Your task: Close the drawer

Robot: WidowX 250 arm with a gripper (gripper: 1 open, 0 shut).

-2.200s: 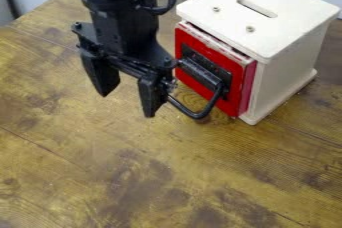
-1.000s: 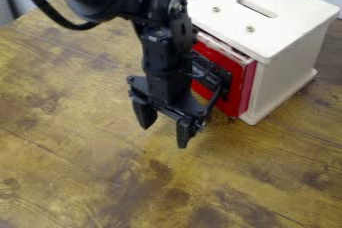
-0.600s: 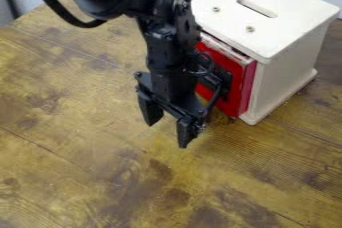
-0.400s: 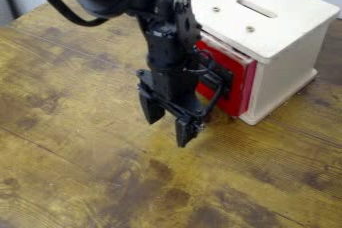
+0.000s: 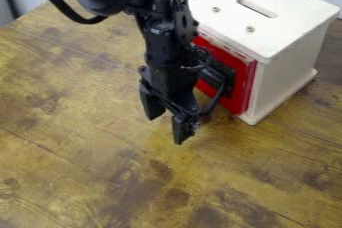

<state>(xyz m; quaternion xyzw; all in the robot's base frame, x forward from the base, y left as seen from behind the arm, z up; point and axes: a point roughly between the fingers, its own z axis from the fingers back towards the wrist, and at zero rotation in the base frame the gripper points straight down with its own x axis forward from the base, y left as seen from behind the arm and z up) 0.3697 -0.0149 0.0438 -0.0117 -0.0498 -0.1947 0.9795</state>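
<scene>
your black two-fingered gripper [image 5: 167,115] hangs right in front of the red flat drawer front [image 5: 227,75]
its fingers are parted, holding nothing; the drawer sits in the cream-white box [image 5: 274,32] on the wooden table [image 5: 80,172], nearly flush

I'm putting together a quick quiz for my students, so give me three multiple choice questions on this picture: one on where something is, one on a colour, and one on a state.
1. Where is the gripper?
A. In front of the drawer
B. On top of the box
C. Behind the box

2. What colour is the drawer front?
A. Blue
B. Red
C. Green

3. How much of the slot on the box top is covered?
A. All
B. Half
C. None

Answers: 1 A, its fingers hang before the red front. 2 B, plainly red. 3 C, the slot shows uncovered.
</scene>
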